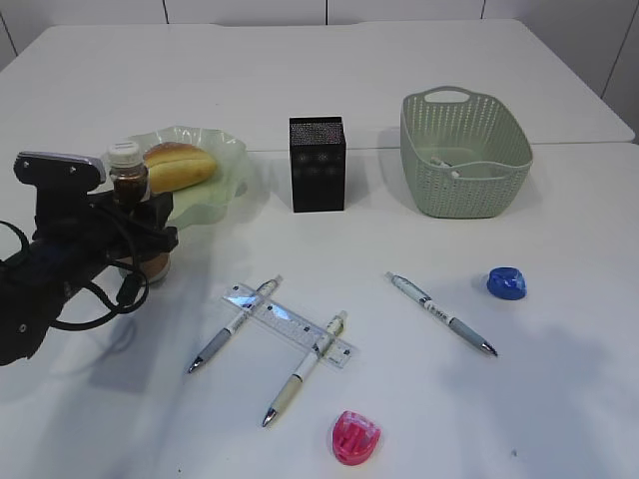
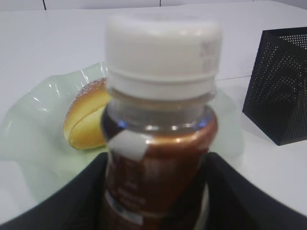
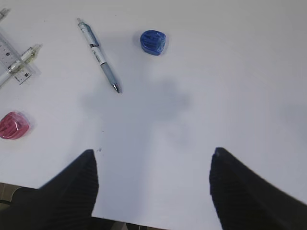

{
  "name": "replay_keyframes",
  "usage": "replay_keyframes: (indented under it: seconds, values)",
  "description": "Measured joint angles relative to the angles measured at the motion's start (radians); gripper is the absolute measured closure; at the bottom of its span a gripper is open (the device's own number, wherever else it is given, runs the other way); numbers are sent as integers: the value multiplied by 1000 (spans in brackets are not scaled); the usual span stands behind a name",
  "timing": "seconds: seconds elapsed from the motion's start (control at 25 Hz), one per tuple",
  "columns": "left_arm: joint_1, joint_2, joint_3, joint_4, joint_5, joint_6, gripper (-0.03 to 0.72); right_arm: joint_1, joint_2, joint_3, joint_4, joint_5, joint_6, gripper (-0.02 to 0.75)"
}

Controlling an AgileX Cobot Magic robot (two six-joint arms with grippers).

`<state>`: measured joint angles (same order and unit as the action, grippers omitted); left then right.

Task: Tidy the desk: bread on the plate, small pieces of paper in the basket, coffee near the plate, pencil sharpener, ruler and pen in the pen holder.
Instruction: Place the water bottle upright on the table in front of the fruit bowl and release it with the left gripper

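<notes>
Nearest you, a pink pencil sharpener [image 1: 355, 437] lies at the table's front edge. Just beyond it, two pens [image 1: 306, 367] rest across a clear ruler [image 1: 290, 324], a third pen [image 1: 441, 313] lies apart to the right, and a blue sharpener [image 1: 506, 283] sits further right. Your right gripper [image 3: 153, 184] hangs above bare tabletop, jaws spread wide and holding nothing. On the left, your left gripper [image 1: 140, 232] brackets the coffee bottle [image 2: 158, 143] — you cannot tell whether its fingers [image 2: 72, 201] grip or merely flank it. The bottle stands upright just beside the pale green plate [image 1: 225, 190], where the bread [image 1: 178, 165] lies. Further back stand the black pen holder [image 1: 318, 165] and the green basket [image 1: 465, 155] — something small and pale lies inside.
</notes>
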<state>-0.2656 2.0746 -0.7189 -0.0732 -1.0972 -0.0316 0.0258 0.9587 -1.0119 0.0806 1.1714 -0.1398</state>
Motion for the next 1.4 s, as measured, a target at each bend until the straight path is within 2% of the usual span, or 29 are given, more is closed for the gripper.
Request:
replay_keyframes:
  seconds: [0.28,1.0,1.4]
  values:
    - [0,0,-2,6,-41,0,223,0,0,0,0,0,0,173]
    - [0,-34,-2,8,12,3,219,0,0,0,0,16,0,173]
    - [0,-67,50,1,28,46,216,0,0,0,0,24,0,173]
